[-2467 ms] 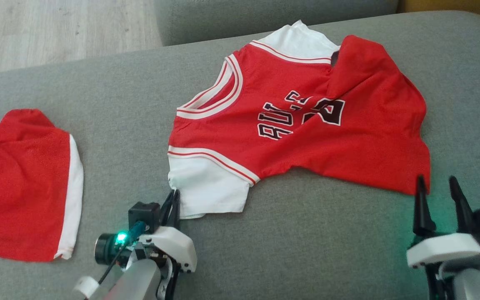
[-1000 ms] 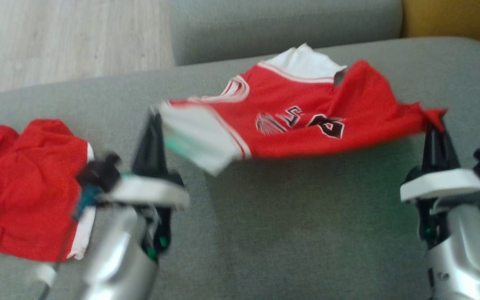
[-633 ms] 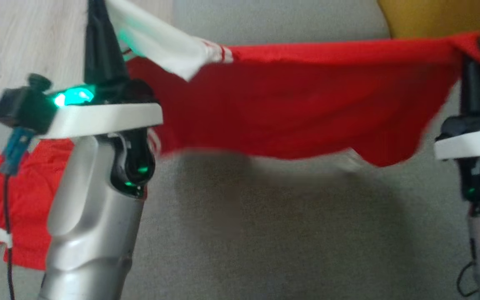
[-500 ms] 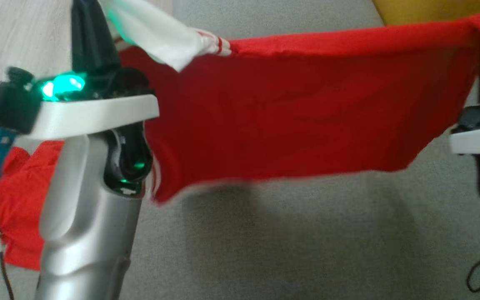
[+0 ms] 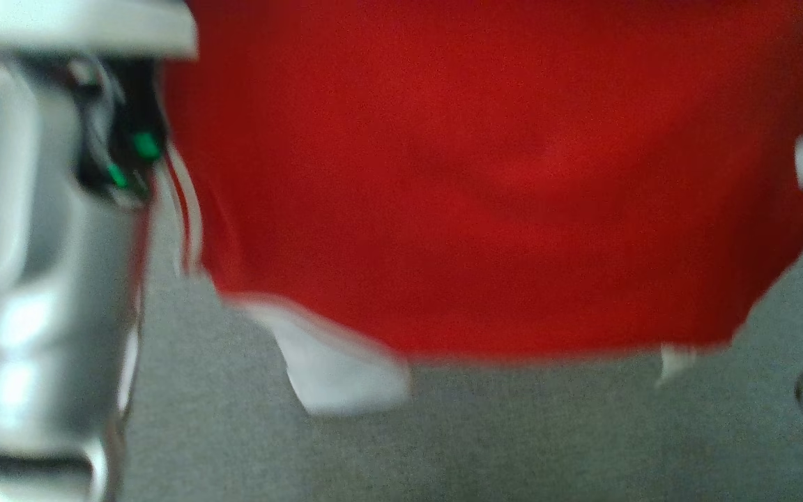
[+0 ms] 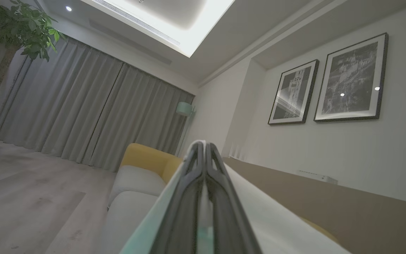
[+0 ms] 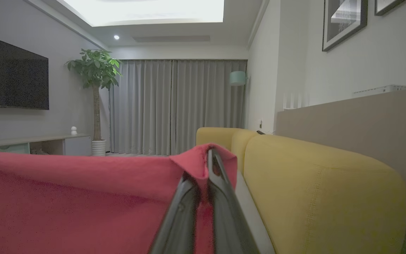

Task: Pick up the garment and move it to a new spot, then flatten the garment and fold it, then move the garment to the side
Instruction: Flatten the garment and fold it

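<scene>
The garment hangs as a red sheet across the upper and middle head view, clear of the grey cushion. It is held by two corners, I judge so that it spreads under its own weight for carrying. The right gripper is clamped on a red corner at the centre of its wrist view, and the left gripper is pressed closed with a pale part of it between the fingers. The head view is blurred, the garment's top edge runs off the upper frame, and no lettering can be read.

The left forearm is silver under a white wrist plate — green lights dot its dark joint. Its fingers are dark, tapering.
</scene>
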Robot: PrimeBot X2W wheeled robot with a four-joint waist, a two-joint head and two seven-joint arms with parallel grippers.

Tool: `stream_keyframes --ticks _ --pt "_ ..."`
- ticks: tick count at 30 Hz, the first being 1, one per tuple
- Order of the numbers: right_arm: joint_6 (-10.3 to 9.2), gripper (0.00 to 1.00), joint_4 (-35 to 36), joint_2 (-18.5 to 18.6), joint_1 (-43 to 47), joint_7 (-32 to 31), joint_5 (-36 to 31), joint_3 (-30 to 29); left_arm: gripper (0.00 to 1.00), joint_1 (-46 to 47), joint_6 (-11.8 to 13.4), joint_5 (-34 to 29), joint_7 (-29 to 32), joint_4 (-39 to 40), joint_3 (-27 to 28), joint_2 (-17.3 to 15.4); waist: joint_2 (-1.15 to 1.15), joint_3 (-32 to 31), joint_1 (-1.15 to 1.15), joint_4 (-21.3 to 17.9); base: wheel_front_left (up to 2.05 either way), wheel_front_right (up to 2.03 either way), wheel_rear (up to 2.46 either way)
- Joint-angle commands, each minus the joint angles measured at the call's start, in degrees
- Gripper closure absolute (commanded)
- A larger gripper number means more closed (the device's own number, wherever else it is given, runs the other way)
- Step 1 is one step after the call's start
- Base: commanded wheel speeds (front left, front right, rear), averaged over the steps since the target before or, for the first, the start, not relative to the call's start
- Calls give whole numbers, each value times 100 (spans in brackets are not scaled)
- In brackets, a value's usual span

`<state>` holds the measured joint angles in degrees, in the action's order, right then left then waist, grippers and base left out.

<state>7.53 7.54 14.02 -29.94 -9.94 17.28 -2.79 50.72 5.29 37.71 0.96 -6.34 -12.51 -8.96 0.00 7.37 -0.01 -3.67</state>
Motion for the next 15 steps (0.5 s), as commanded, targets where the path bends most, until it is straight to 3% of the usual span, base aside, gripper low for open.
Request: stream_keyframes --ticks 1,5,9,10,15 --pt "-4 100 -252 141 -769 -3 58 220 100 747 -61 -114 -9 -255 252 -300 0 721 1 -133 0 0 0" --pt "-4 100 -1772 266 -2333 280 -123 552 100 2013 -183 -355 -302 -1464 310 -468 0 1190 1 -147 0 0 0" --pt "-4 100 -3075 307 -3739 1012 -461 681 100 3090 -267 -514 -779 -2421 330 -439 0 1475 1 -58 0 0 0" --pt "-4 100 -3075 307 -3739 1012 -461 681 100 3090 -267 -514 -779 -2421 330 -439 0 1475 1 -58 0 0 0" --pt "-4 100 -4355 347 -4380 1841 -846 810 100 3587 -536 -610 -1257 -3358 185 -266 0 1547 1 90 0 0 0"
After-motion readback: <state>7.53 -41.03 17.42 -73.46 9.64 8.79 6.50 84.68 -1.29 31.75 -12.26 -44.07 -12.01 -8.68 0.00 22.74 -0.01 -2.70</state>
